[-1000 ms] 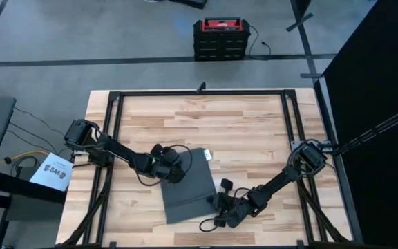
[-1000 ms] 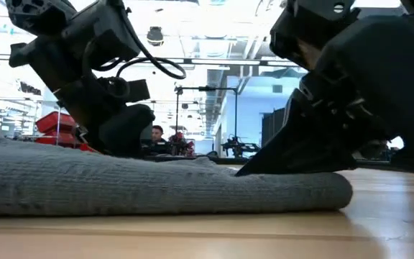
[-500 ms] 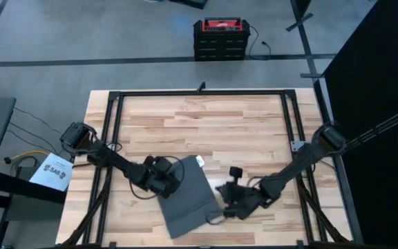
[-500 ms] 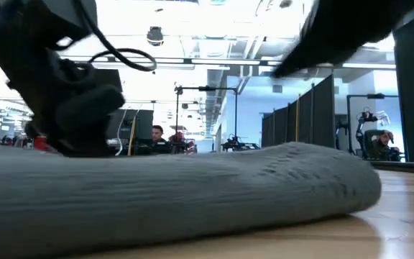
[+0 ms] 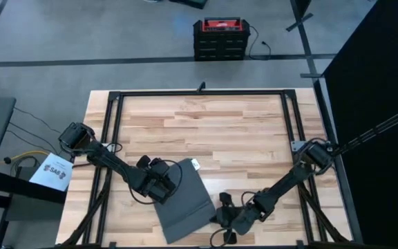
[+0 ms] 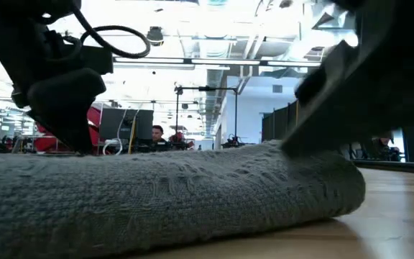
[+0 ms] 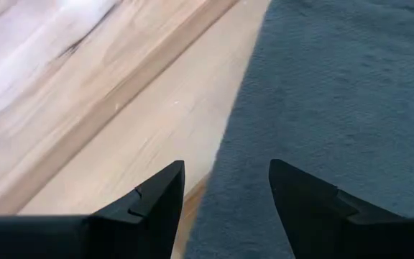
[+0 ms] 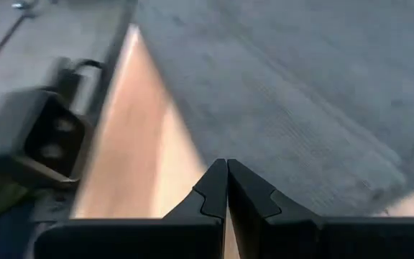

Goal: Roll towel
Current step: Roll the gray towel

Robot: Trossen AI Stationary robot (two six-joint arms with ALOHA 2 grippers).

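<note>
The towel (image 5: pixel 183 200) is seen lying flat on the wooden table (image 5: pixel 240 131), a dark grey sheet set at a slant near the table's front edge, a little toward the left half, with its lower corner almost reaching that front edge. A small white tag (image 5: pixel 195 164) is shown at the cloth's far corner, the one pointing toward the table's middle. The left gripper (image 5: pixel 163 190) is placed low over the towel's left edge, and from the left wrist view its two dark fingers (image 7: pixel 157 201) are held apart at a moderate gap, one over bare wood and the other over grey cloth, so that the towel's edge (image 7: pixel 322 108) runs between them. Nothing is gripped there. The right gripper (image 5: pixel 220 216) is found at the towel's right edge, close to the front of the table, and in the right wrist view its fingers (image 8: pixel 214 191) are pressed together tip to tip, pointing at the boundary where cloth (image 8: pixel 286 101) meets wood; whether a pinch of fabric is caught between them cannot be told. From the low view the towel (image 6: pixel 157 198) is shown as a thick grey hump filling the foreground, with both arms rising dark above it. A person (image 6: pixel 157 137) is glimpsed seated far back in the room.
</note>
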